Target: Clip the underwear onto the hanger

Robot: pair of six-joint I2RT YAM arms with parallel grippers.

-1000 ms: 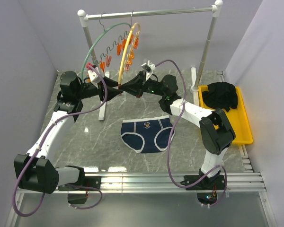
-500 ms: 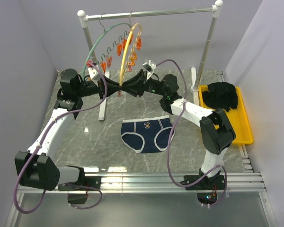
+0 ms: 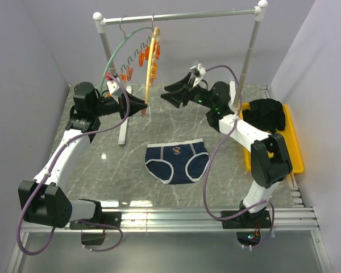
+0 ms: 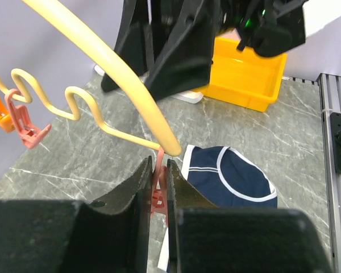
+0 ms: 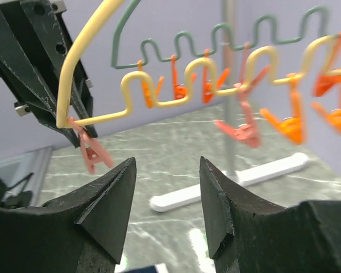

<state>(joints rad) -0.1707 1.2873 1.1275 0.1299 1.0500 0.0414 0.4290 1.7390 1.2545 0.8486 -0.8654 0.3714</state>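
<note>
**Clip pinched, briefs not yet off the table**

My left gripper (image 4: 159, 166) was pressed together on the end clip (image 4: 157, 192), the salmon one dangling at the tip of the hanger (image 4: 116, 62). I could not tell from the wrist view whether the squeeze had opened its mouth, since my own fingers hid it. My right gripper (image 5: 166, 193) hung with its jaws spread and nothing between them, near the hanger's row of clips but apart from them. The hanger hung by its hook from the rail (image 3: 204, 13), beside the green hanger (image 3: 112, 57). The underwear (image 3: 177, 161) lay flat on the table (image 3: 102, 165), well apart from both grippers (no clip touched it). I judged only the hold on the clip done. Fetching the briefs, raising the waistband and clipping it were all left.
</note>
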